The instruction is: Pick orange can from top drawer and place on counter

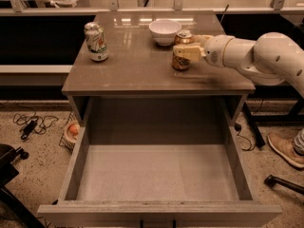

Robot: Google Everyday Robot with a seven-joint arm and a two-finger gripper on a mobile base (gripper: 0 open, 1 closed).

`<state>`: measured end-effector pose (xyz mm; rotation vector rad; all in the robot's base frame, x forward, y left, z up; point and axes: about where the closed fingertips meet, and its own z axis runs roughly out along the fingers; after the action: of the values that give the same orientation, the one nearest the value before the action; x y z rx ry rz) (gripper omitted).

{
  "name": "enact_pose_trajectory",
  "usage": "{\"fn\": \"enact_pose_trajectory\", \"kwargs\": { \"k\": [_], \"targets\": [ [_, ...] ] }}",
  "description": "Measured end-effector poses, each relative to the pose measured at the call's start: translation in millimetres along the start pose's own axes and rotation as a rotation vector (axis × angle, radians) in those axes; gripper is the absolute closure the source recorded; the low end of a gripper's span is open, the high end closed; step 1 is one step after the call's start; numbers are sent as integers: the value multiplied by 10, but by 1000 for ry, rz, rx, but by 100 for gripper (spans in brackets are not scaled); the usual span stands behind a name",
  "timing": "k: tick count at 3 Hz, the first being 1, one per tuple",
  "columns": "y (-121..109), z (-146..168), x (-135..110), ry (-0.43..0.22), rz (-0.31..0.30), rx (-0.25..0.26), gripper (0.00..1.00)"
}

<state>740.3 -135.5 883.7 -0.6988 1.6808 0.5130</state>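
Fig. View from above and in front of the counter. Gripper [184, 52] sits at approx. 2 o'clock from the counter's centre, opening around the orange can [178, 61]: one pale finger [189, 52] lies across the can's near side, the other is hidden behind it. Can stands upright on the counter [137, 72], silver top and pull tab facing up, base touching the surface. White arm [259, 56] runs from the gripper toward 3 o'clock and leaves the view at the right edge. White bowl [165, 31] stands just beside the can at its 11 o'clock, w/ a narrow gap between them. White-and-green can [96, 42], dented, stands upright at approx. 10 o'clock on the counter, well apart from the gripper. Top drawer [76, 167] is pulled fully open at 6 o'clock below the counter's front edge; pale flat bottom and thick side walls visible. Speckled floor [42, 163] lies on both sides: black cables [32, 123] at 9 o'clock, a tan shoe [286, 149] at 4 o'clock.
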Motion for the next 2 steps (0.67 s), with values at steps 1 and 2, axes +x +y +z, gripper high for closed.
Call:
{"fn": "enact_pose_trajectory", "kwargs": {
  "k": [1,2],
  "targets": [
    [21,24,-1,0,0,-5,15],
    [40,46,-2,0,0,-9,0]
  ]
}}
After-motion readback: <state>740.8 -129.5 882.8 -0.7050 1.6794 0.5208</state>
